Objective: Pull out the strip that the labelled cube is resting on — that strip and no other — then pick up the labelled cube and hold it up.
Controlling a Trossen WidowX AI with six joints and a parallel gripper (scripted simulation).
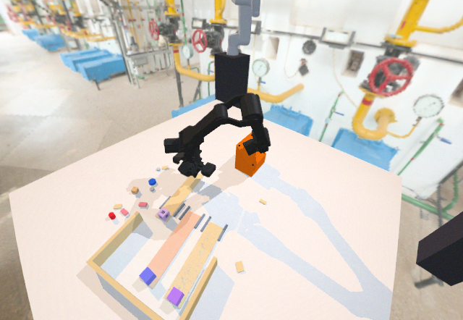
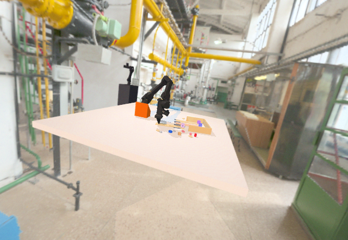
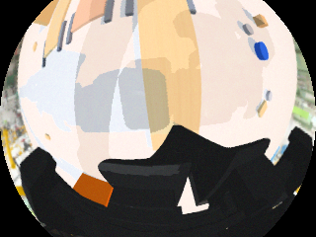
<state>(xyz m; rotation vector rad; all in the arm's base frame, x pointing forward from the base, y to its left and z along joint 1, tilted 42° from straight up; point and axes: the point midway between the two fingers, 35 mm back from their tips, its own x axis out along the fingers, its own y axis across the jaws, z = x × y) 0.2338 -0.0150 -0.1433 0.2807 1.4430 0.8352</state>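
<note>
Purple cubes, three, strips, three, gripper (image 1: 197, 169) closed.

We see the gripper (image 1: 197, 170) shut tight at the near end of the tan strip (image 1: 181, 194), low over the table (image 1: 317, 204). At the strip's far end sits the labelled cube (image 1: 163, 213), lilac with a dark mark. Beside it lie a salmon strip (image 1: 173, 242) and a speckled strip (image 1: 196, 258), each bearing a purple cube inside the wooden frame (image 1: 112, 239). An orange block (image 1: 248, 159) stands at the arm's base.
</note>
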